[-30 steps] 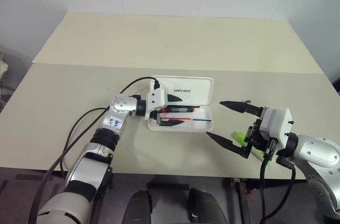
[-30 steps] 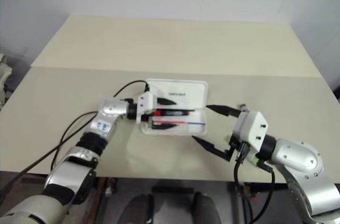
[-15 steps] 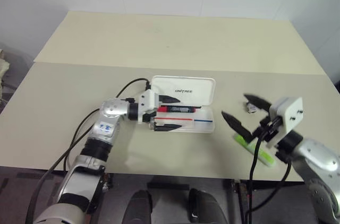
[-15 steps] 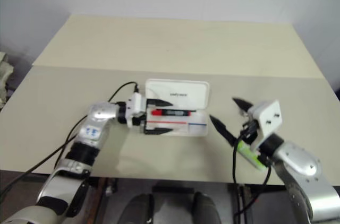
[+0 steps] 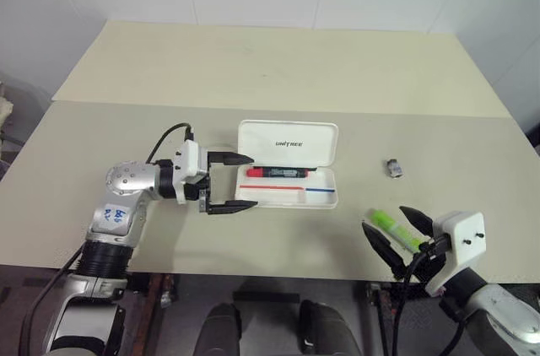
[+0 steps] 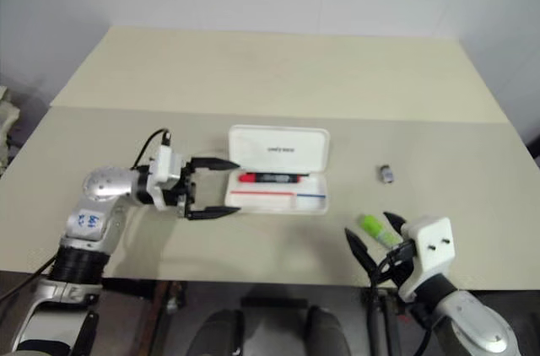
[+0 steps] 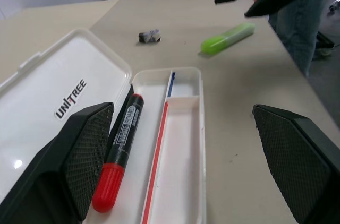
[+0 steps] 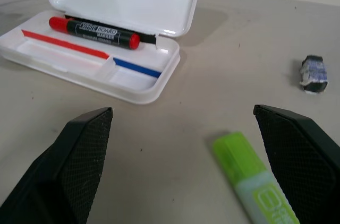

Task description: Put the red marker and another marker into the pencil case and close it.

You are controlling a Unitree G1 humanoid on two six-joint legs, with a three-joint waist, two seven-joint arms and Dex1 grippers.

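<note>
**Red marker is in; now fetch the green highlighter**

The red marker [image 5: 276, 173] lies in the open pencil case [image 5: 288, 142]; the lime-green highlighter [image 5: 393, 230] rests on the table right of the case. Your right gripper [image 5: 398, 234], fingers spread, straddles it: settle lower and square across the barrel before closing. Keep the left gripper [image 5: 229, 181], also spread and empty, just left of the case.

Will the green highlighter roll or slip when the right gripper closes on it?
The highlighter lies flat and looks chunky and rigid, so it probably won't bend. Its smooth, rounded plastic barrel may roll or squirt from the open right gripper if pinched off-centre.
</note>
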